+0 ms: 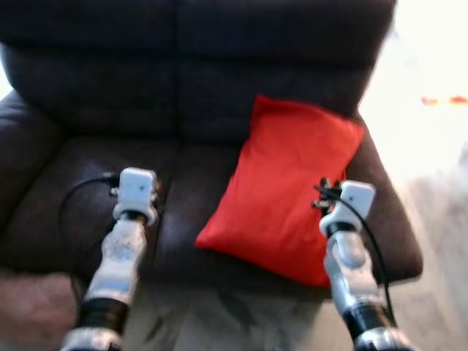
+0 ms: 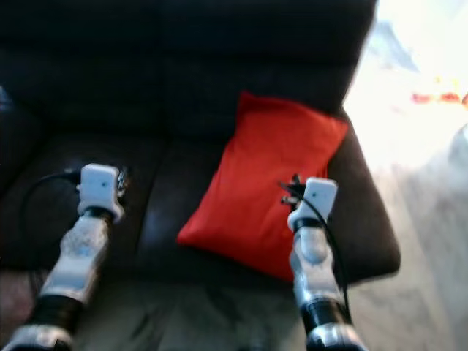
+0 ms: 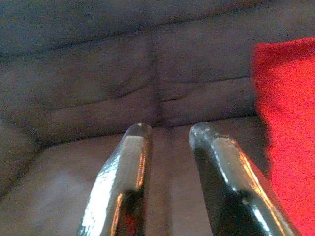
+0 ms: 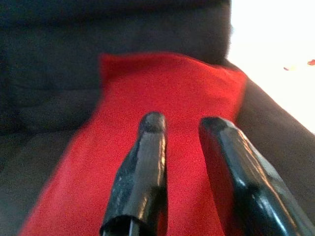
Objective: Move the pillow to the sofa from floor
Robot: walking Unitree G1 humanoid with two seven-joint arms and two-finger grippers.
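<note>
In the left eye view, a red pillow (image 1: 281, 191) lies on the seat of a dark brown sofa (image 1: 88, 80), its upper end leaning against the backrest and its lower corner near the seat's front edge. Its long axis runs from that front edge up and back toward the backrest, tilted toward the sofa's right arm. Judged from this, the pillow is already off the floor and on the sofa, so the task looks essentially done. The right gripper (image 1: 322, 191) sits at the pillow's right edge, in front of the red fabric; the left gripper (image 1: 157, 191) hangs over the bare seat cushion, well apart from the pillow on its left side.

The right eye view shows the same layout: the pillow propped on the right half of the sofa, the right arm in front of it, the left arm over the bare cushion. Pale floor (image 2: 417, 241) lies beyond the sofa's right arm.

In the left wrist view, that gripper's two fingers (image 3: 123, 182) stand apart with nothing between them, pointing at the seam between seat and backrest; the pillow's red edge is off to one side.

In the right wrist view, the two fingers (image 4: 147, 167) are also parted and empty, pointing along the pillow's length toward the backrest. Whether they touch the fabric cannot be told. The right arm is clearly the nearer one, should any adjustment be wanted.
</note>
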